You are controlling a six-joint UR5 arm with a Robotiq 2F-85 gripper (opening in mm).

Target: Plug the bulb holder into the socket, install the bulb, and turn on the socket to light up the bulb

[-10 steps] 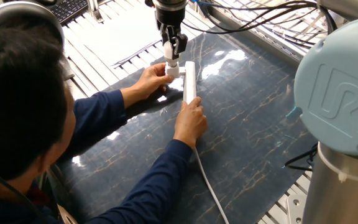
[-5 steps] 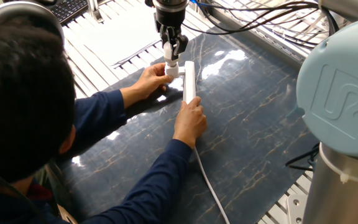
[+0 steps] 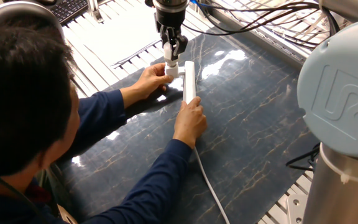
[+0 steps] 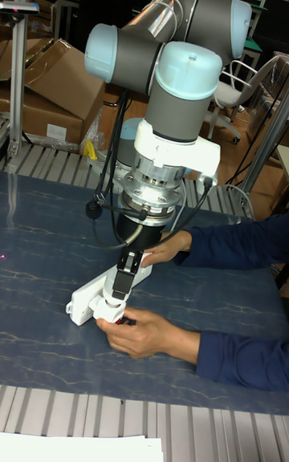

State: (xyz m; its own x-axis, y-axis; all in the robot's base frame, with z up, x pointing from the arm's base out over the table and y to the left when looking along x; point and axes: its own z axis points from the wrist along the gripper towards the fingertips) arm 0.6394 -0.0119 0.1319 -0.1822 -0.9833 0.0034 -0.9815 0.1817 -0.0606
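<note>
Change: across the last second almost nothing has moved; my claw sits at the same spot above the far end of the socket, and only the person's head in the foreground and my blue-capped arm joint have shifted.
Claw: clamped on a small white piece, which I judge to be the bulb, pointing straight down.
Bulb holder: right under my claw, against the side of the socket at its far end; whether it is fully seated I cannot tell.
Socket: lying along the dark desk, its white cord trailing toward the near edge.
Hands: one hand steadies the holder, the other hand presses on the near end of the socket.
Meaning: a pause at the point of joining bulb to holder; the switch step is not yet done.
Edges: in the tall fixed view the socket's end is well inside the desk, far from any rim.
Room: open desk to the right of the socket; fingers crowd me on the other side, so straight up looks the safest way out.
</note>
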